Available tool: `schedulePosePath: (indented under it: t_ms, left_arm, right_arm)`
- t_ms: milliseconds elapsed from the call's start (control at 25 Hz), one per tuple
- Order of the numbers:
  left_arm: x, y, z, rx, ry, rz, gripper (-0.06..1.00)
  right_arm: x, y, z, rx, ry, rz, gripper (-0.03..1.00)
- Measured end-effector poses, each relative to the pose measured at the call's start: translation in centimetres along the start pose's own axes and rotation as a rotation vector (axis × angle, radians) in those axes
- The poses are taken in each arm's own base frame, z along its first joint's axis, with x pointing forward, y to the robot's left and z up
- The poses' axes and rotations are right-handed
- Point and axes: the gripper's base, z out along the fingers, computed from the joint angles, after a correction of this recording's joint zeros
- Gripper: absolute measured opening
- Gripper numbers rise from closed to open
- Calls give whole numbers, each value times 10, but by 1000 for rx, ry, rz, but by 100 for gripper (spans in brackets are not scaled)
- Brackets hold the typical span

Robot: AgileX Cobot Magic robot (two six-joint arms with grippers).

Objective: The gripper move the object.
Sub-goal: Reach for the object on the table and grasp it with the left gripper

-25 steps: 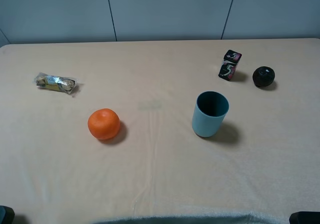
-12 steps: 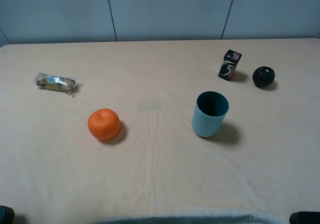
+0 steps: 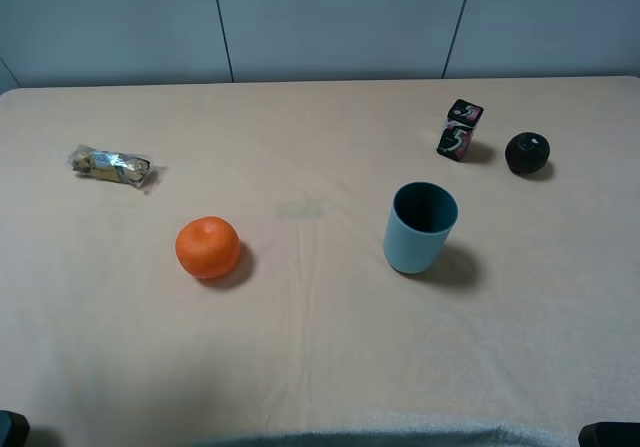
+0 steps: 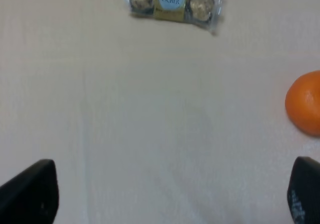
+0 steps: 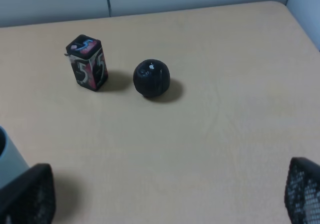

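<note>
Object [image 4: 172,3] — lay flat, untouched; left gripper [image 4: 167,196] spread wide, well short. Best closed across its narrow width, avoiding orange [image 4: 306,103].

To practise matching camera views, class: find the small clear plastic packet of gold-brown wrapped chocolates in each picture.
Exterior high: the clear plastic chocolate packet lies far left on the table, behind the round orange fruit.
Left wrist: packet ahead of the left gripper, the fruit off to one side.
Right wrist: not in it.
Shared landmark: the orange fruit.
</note>
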Motion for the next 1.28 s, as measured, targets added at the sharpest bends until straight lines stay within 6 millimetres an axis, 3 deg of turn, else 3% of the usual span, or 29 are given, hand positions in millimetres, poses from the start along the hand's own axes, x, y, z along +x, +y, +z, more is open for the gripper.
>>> schedulePosePath:
  t_ms: [240, 520, 800, 1280]
  left_arm:
    - [-22, 0, 7, -5, 43, -62, 92]
    - [-55, -1, 32, -13, 140, -98, 92]
    - [-84, 1, 73, -61, 233, -156, 92]
    - [-104, 1, 156, -122, 307, -304, 92]
  right_arm:
    - [0, 0, 0, 0, 0, 0, 69]
    - [0, 0, 0, 0, 0, -1, 69]
    - [0, 0, 0, 0, 0, -1, 69]
    - [0, 0, 0, 0, 1, -1, 69]
